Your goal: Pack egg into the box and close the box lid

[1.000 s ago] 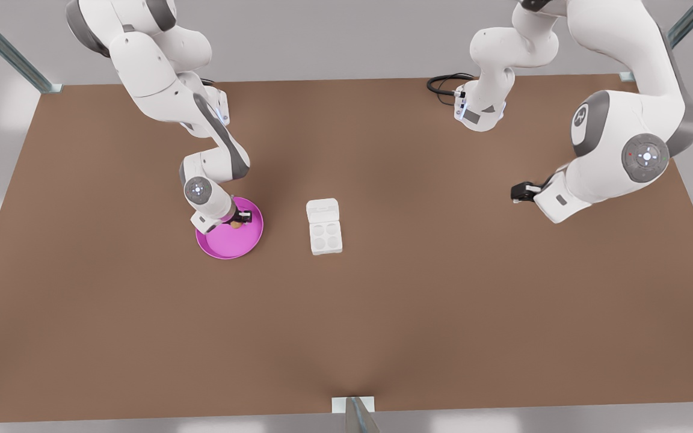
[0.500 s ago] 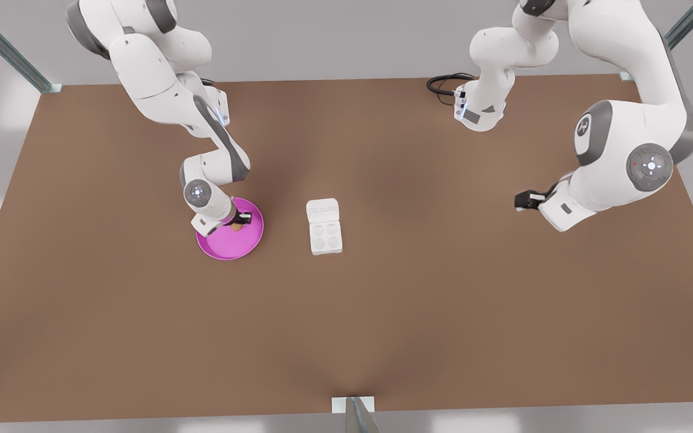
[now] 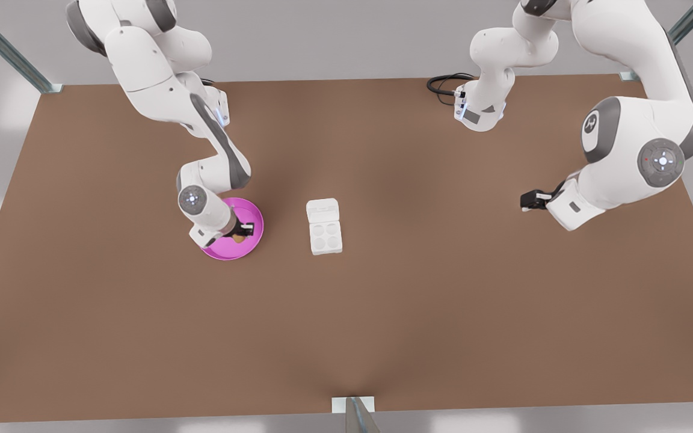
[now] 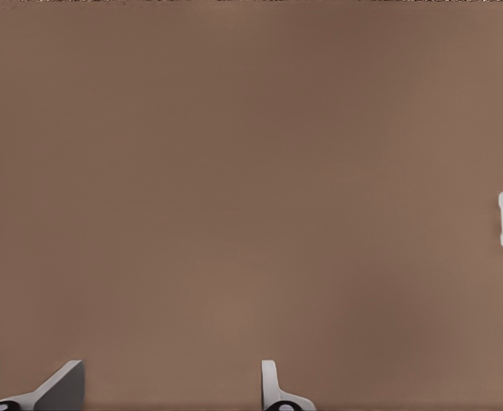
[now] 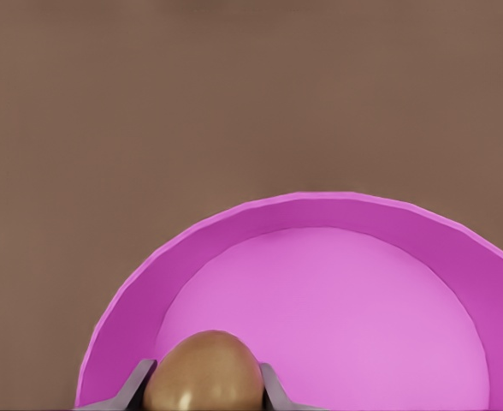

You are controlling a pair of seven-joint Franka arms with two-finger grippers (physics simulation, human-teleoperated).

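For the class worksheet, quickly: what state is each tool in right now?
Right tool: shut on the egg, over the pink plate.
Left tool: open, holding nothing, waiting above the bare table.

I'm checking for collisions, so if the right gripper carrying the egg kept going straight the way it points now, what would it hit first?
The right gripper, shut on the tan-brown oval egg, points down at the round pink plate, so it would likely meet the plate's floor first; the gap is unclear.

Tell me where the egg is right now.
The egg sits between the right gripper's fingers over the pink plate, on the front view's left, with the box to its right.
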